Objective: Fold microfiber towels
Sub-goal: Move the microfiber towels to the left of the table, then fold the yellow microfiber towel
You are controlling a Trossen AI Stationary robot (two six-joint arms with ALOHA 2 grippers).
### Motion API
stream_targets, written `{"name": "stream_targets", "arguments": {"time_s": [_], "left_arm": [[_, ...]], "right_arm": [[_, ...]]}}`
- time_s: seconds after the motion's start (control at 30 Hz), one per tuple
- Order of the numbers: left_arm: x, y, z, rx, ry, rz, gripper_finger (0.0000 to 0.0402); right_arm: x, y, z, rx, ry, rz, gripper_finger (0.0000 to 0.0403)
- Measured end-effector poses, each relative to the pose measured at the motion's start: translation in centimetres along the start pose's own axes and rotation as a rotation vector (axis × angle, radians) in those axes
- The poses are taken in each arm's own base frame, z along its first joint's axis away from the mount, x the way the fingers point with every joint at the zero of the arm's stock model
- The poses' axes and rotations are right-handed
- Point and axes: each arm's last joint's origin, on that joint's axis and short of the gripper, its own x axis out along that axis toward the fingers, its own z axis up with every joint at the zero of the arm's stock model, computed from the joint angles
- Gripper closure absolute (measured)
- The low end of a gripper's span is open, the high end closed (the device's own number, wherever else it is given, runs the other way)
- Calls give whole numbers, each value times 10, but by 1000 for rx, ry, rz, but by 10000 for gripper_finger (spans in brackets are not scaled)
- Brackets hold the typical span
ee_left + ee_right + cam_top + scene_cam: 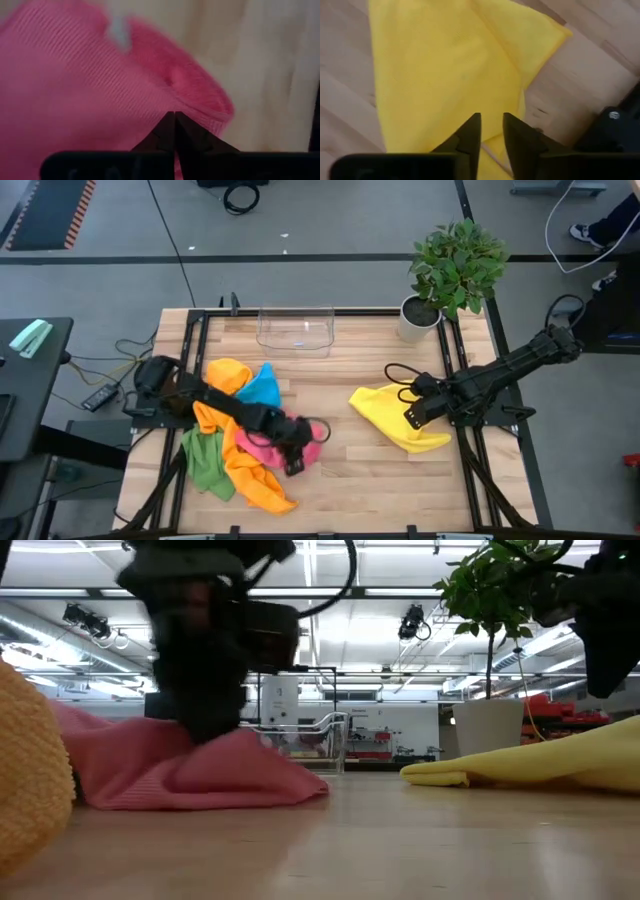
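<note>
A pile of towels lies at the table's left: orange (232,375), blue (263,388), green (205,462), a second orange one (255,475) and pink (258,448). My left gripper (295,458) is shut on the pink towel (75,90) at the pile's right side. A yellow towel (385,412) lies crumpled flat on the table at the right. My right gripper (491,122) hovers over the yellow towel's right part with its fingers a little apart, and in the low view it is above the cloth (540,765). My left gripper pinches a raised fold of the pink towel (172,107) between its two shut fingertips, coming from above and pointing down. The cloth rises like a tent to the fingers (200,735). The rest of it lies on the table and on the pile.
A clear plastic tray (295,330) stands at the far middle edge. A potted plant (455,265) stands at the far right corner. Bare wood shows in the table's middle and near part (350,480). A cable loop (398,372) on my right arm hangs near the yellow towel.
</note>
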Motion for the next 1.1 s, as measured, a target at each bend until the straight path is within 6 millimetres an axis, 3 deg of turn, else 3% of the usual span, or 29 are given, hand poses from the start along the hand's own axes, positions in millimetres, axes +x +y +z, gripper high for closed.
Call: {"name": "stream_targets", "arguments": {"time_s": [0.23, 0.43, 0.53, 0.73, 0.9, 1.1], "left_arm": [[1, -40, -55, -36, 160, 46, 391], [-6, -69, -98, -88, 188, 90, 395], [-17, -80, -107, -119, 135, 76, 385], [-63, -83, -84, -124, -126, 41, 313], [-104, -73, -60, -109, -315, 26, 244], [-119, -55, -26, -73, -494, 79, 191]], "right_arm": [[2, -1, 6, -3, -24, -18, 227], [3, -1, 5, -7, 15, -9, 203], [8, -3, 3, -12, 22, -30, 193], [27, -12, -6, -4, 150, -62, 172], [33, -12, -9, 5, 187, -44, 166], [39, -13, -11, 31, 194, -35, 186]]}}
